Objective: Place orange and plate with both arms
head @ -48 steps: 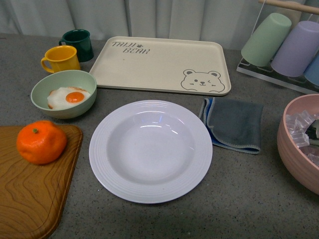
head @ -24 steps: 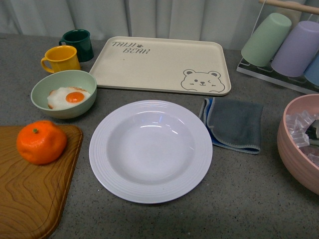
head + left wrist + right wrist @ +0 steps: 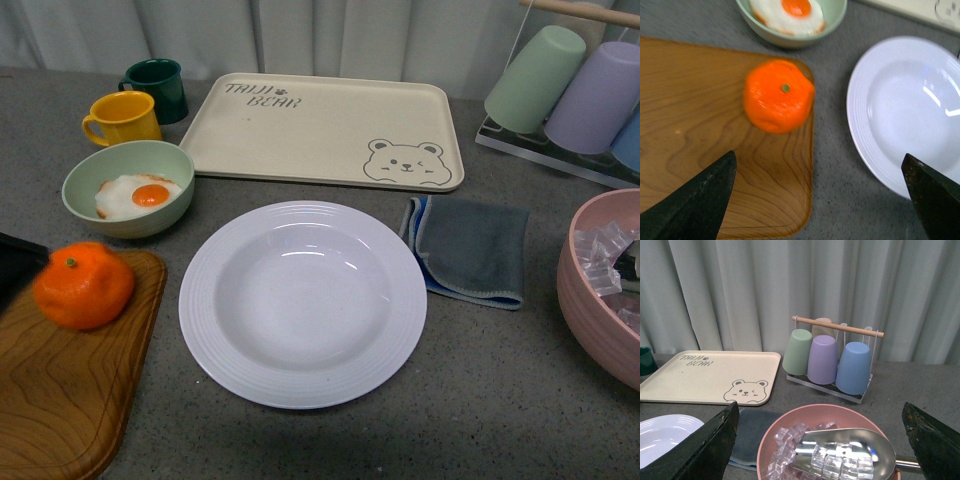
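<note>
Orange (image 3: pixel 779 95) beyond the wide-spread left fingers (image 3: pixel 695 200); untouched

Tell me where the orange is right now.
Front view, left side: the orange sits on the far corner of the wooden board, in front of the green bowl and left of the plate.

Front view: the wooden cutting board (image 3: pixel 60 400) runs off the left and bottom edges. The pink bowl (image 3: pixel 585 300) is cut by the right edge. A dark shape (image 3: pixel 12 265) at the left edge is unidentifiable. Left wrist view: the plate (image 3: pixel 857 115) is cropped at the picture's edge.
</note>
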Controlling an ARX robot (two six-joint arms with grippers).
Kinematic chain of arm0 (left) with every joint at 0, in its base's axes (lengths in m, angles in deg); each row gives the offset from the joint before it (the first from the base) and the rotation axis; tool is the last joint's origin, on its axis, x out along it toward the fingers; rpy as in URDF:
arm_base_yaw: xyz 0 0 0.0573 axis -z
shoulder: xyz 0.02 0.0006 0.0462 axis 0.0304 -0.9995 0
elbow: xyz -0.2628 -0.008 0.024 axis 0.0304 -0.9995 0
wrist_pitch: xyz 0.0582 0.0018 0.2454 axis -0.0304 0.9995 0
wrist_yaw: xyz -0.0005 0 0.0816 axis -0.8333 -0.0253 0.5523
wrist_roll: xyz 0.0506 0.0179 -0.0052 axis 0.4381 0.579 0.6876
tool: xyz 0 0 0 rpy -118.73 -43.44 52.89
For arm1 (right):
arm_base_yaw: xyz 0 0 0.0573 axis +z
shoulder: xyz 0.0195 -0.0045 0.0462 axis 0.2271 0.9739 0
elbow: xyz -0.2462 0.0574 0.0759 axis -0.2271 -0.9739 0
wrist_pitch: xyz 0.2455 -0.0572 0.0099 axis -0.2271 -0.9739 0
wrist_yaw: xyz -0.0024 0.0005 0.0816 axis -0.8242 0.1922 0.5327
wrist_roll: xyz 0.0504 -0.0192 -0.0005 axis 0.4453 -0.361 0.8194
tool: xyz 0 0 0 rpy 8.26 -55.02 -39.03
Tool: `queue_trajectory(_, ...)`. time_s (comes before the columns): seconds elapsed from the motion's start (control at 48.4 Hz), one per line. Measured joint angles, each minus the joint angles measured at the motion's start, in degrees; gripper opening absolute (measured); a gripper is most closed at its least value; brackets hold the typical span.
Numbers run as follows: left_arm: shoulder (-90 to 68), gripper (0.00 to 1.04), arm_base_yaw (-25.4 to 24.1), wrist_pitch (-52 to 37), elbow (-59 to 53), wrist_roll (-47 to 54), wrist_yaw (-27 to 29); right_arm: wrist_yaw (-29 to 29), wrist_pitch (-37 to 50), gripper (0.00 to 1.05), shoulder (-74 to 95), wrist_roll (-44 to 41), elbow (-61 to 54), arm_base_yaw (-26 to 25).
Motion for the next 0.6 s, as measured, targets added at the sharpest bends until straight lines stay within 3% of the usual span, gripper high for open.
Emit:
queue_trajectory(0.206,-18.0,0.98,-0.5,-1.2,7.1,1.0,-0.2,0.0,0.0,0.95,0.0,0.0,0.0,0.0)
queue_trajectory(0.599,-29.3,0.98,-5.1,-5.0,14.0,2.8,1.7,0.0,0.0,0.95,0.0,0.0,0.0,0.0)
